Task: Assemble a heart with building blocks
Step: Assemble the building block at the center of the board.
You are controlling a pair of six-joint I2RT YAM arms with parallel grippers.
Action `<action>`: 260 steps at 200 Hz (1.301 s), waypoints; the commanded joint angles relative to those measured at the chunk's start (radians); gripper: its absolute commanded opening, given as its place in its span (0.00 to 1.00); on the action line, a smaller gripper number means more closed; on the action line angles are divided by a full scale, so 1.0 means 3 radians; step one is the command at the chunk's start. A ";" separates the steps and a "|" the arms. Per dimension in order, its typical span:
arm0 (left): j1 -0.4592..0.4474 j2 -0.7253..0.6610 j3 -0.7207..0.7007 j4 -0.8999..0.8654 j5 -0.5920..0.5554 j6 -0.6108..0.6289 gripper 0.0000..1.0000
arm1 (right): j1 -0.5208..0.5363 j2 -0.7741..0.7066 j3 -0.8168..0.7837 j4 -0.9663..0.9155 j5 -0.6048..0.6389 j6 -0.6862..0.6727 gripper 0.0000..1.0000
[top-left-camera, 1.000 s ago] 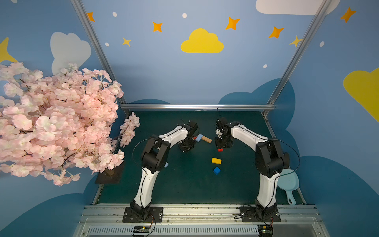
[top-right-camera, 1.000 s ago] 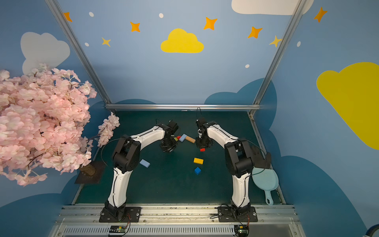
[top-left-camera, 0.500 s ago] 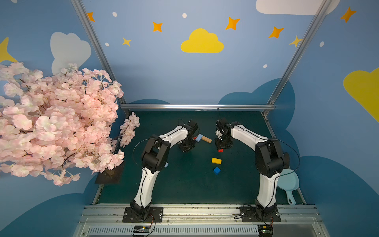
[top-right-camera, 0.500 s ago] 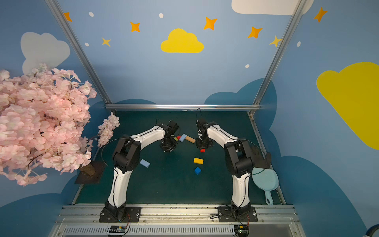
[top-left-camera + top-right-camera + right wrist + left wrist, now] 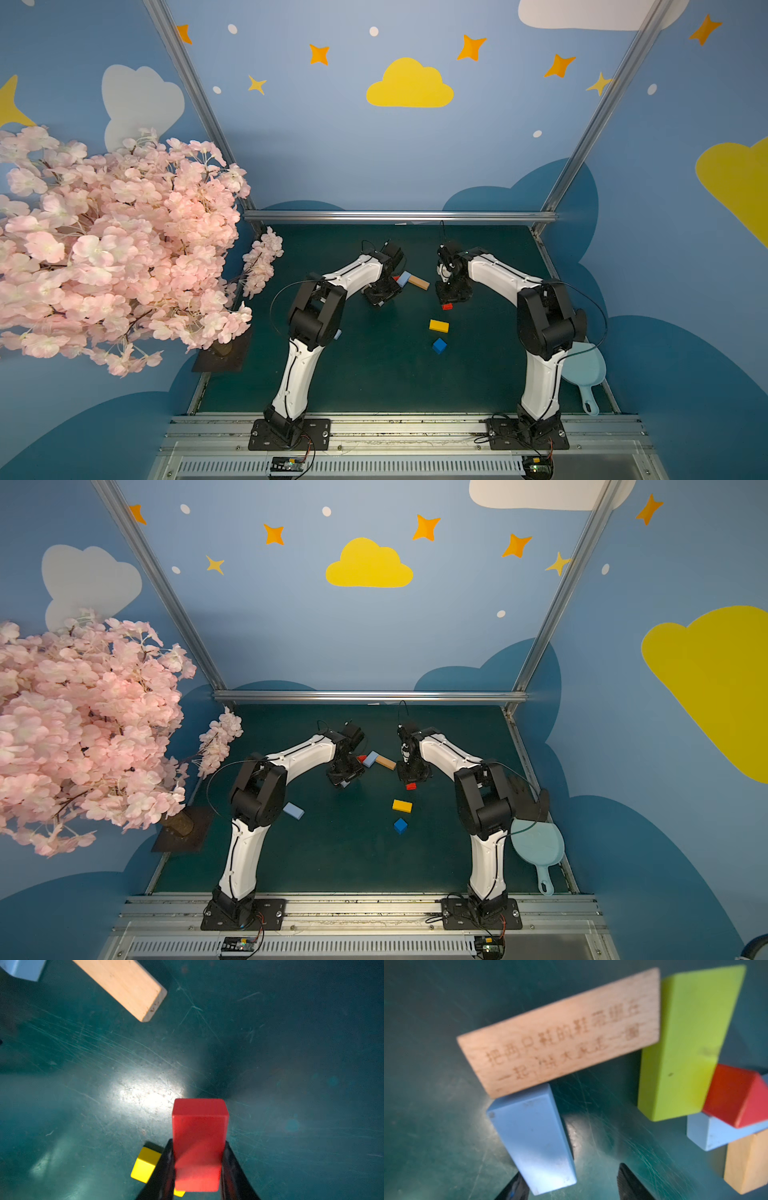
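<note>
Step (a judgement): the blue bar looked just set as part of one side of the heart, so the left arm's next job was to back away.
Left gripper: jaws stood apart astride the blue bar, with one finger against it and the other clear. It gripped nothing.
Right gripper: clamped on the red bar, low over the mat and near the yellow bar.
Heart: partly laid at the far middle of the mat, between the two grippers. The blue bar's end touched the engraved tan bar, whose other end met the lime bar (blur hid whether any gap remained). The triangle lay against the lime bar and a second blue bar, with a plain tan bar beyond.
Doing it well: rise straight up so the touching finger would not drag the bar off its joint. The red bar should wait until that arm was clear.
Loose blocks: the yellow bar and the cube lay nearer the bases, and a spare blue bar lay beside the left arm.
Container: a scoop sat at the mat's right edge, partly behind the right arm, and no block showed in it.
</note>
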 commanded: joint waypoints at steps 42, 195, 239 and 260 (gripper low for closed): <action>-0.0087 -0.0276 -0.0042 -0.0052 -0.0317 0.0401 0.99 | 0.0009 -0.0143 -0.0059 -0.0029 0.0014 0.0028 0.02; 0.0416 -0.2042 -0.1674 0.0785 -0.0374 0.0625 1.00 | 0.0391 0.0434 0.0464 0.0171 -0.0081 0.1981 0.00; 0.0470 -0.2014 -0.1693 0.0787 -0.0338 0.0646 1.00 | 0.0412 0.0595 0.0656 0.0071 0.0077 0.2275 0.00; 0.0509 -0.1992 -0.1688 0.0795 -0.0313 0.0664 1.00 | 0.0412 0.0707 0.0747 0.0034 0.0039 0.2358 0.00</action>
